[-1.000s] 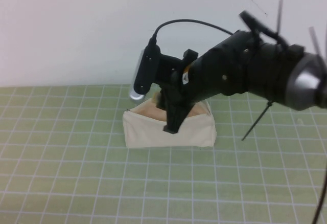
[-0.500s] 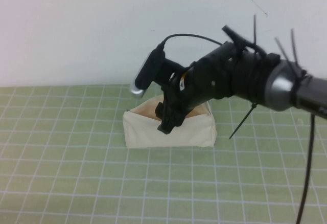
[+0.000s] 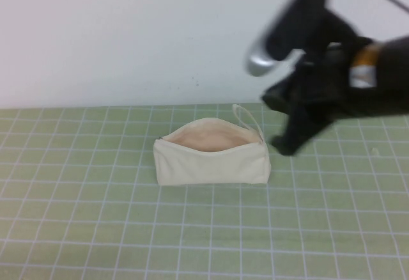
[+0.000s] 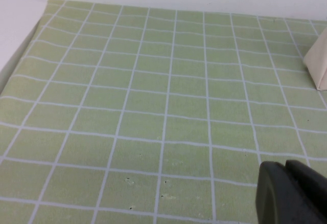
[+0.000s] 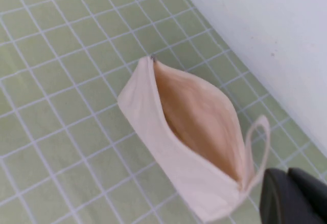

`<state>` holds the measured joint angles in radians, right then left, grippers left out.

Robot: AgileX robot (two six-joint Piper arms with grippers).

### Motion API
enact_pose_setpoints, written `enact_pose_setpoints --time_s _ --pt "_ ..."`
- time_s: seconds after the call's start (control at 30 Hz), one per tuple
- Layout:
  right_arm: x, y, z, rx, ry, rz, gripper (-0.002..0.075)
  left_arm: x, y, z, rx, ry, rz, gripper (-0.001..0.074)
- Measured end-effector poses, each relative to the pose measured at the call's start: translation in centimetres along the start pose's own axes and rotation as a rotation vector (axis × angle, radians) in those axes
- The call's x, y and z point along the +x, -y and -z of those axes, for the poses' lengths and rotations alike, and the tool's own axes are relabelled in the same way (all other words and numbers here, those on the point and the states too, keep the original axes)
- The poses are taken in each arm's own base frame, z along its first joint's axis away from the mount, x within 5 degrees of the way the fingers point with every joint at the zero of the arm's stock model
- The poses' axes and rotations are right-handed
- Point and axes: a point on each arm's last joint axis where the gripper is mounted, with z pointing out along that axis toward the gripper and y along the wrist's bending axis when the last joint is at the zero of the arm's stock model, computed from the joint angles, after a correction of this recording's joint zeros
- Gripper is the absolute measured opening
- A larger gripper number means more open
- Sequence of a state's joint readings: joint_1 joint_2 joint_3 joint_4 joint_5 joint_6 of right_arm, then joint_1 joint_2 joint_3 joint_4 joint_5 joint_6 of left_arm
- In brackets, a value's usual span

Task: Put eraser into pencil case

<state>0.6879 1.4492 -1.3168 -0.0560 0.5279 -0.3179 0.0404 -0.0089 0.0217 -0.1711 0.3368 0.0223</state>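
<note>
The pencil case (image 3: 211,162) is a cream pouch lying unzipped in the middle of the mat. Its beige lining (image 3: 211,136) shows, and its loop strap (image 3: 249,119) is at its right end. The eraser is not visible in any view. My right gripper (image 3: 289,143) hangs blurred in the air, up and to the right of the pouch, clear of it. In the right wrist view the fingers (image 5: 273,198) are together with nothing between them, beside the pouch (image 5: 179,132) and strap (image 5: 254,147). My left gripper (image 4: 286,170) is shut and empty over bare mat, with the pouch's corner (image 4: 319,65) far off.
A green grid mat (image 3: 96,216) covers the table, with a white wall (image 3: 128,37) behind it. The mat's left edge (image 4: 20,55) shows in the left wrist view.
My right arm has lifted up and swung to the right, away from the pouch's opening. The opening and the strap, which the arm covered before, now show. The pouch has not moved.
</note>
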Motion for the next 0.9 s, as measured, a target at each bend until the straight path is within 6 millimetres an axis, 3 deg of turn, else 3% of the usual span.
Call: enact_pose_setpoints --time_s 0.2,0.37,0.47,0.63,0.9 --pt "2.9 -0.8 7.0 -0.001 -0.018 -0.012 0.0001 0.0 0.0 0.0 0.000 0.000 0.000 -0.0004" --pt "7.1 -2.1 12.5 0.009 -0.038 -0.064 0.0000 0.0 0.0 0.0 0.000 0.000 0.000 -0.0004" --pt "10.0 -3.0 14.5 0.040 0.024 -0.062 0.0000 0.0 0.0 0.0 0.000 0.000 0.000 -0.0004" --pt "15.2 -4.8 15.9 0.104 0.180 -0.090 0.0000 0.0 0.0 0.0 0.000 0.000 0.000 -0.0004" --pt "22.0 -6.8 15.1 0.189 0.297 -0.195 -0.0001 0.0 0.0 0.0 0.000 0.000 0.000 -0.0004"
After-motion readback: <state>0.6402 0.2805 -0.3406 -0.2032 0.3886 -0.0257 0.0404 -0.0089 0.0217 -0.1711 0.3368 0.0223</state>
